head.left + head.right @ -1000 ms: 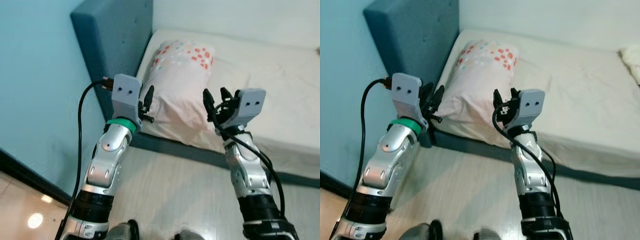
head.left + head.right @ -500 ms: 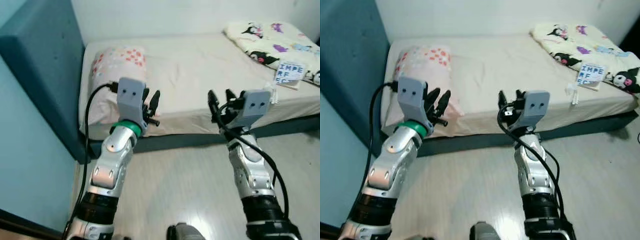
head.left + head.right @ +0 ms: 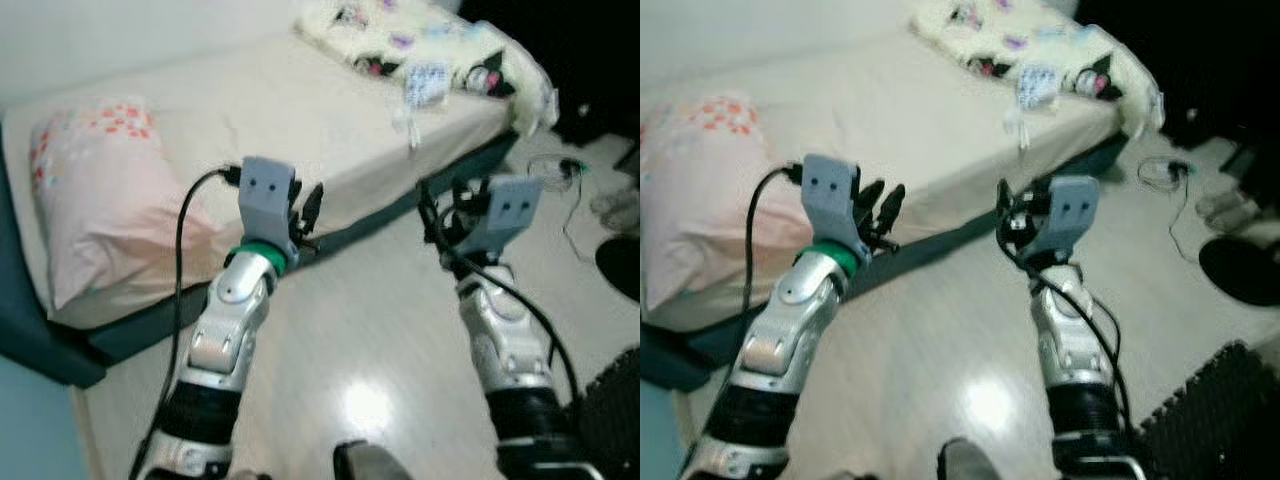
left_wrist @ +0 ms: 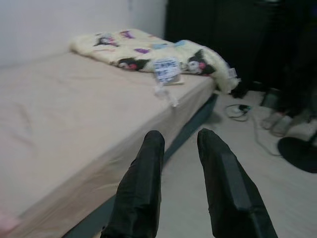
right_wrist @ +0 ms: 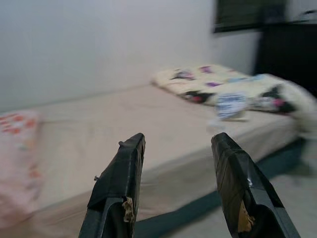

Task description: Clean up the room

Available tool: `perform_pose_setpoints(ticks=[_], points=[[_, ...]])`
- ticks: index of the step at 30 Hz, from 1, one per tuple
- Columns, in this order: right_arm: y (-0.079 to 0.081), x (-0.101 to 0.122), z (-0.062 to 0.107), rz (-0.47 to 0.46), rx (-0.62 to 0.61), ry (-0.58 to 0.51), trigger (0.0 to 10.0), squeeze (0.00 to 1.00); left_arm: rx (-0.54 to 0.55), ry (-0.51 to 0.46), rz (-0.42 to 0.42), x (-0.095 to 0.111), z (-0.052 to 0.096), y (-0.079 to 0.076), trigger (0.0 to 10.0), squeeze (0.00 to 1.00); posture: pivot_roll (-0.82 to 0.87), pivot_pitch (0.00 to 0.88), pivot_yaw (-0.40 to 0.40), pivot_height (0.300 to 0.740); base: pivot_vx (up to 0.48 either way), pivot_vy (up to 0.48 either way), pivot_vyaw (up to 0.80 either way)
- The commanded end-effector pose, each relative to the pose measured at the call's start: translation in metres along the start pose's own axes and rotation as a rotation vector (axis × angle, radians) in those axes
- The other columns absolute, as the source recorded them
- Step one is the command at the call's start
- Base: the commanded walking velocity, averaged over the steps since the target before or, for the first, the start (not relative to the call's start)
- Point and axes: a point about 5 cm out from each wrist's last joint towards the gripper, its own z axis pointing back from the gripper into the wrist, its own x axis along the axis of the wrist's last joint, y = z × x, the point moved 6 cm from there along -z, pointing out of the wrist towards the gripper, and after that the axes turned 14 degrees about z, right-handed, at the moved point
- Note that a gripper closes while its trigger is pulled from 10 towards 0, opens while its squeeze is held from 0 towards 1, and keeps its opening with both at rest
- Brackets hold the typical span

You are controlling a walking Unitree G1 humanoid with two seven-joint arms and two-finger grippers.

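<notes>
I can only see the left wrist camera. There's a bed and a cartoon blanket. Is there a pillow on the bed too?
Observer: Yes. A pink pillow with red and orange spots lies at the other end of the bed from the blanket.
Operator: Is the robot's other hand holding something?
Observer: No. The right gripper is open, with nothing between its fingers, pointing toward the bed.
Operator: What is on the floor close to the robot?
Observer: A dark ridged mat lies on the pale floor by the robot's right side.
</notes>
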Motion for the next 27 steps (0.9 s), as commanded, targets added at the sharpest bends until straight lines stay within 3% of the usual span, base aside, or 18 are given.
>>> perform_pose_setpoints(ticks=[1,27], points=[[0.0014,-0.0028,0.0011,0.001,0.005,0.012,10.0,0.00,0.001,0.024,0.009,-0.0058,0.0007,0.0010,10.0,0.00,-0.07,0.015,0.036,0.740,0.000,0.000,-0.80],[0.0032,-0.0029,0.0007,-0.002,0.009,0.009,10.0,0.00,0.007,-0.007,-0.015,0.0024,-0.0025,0.0026,10.0,0.00,-0.07,0.020,0.038,0.740,0.000,0.000,-0.80]])
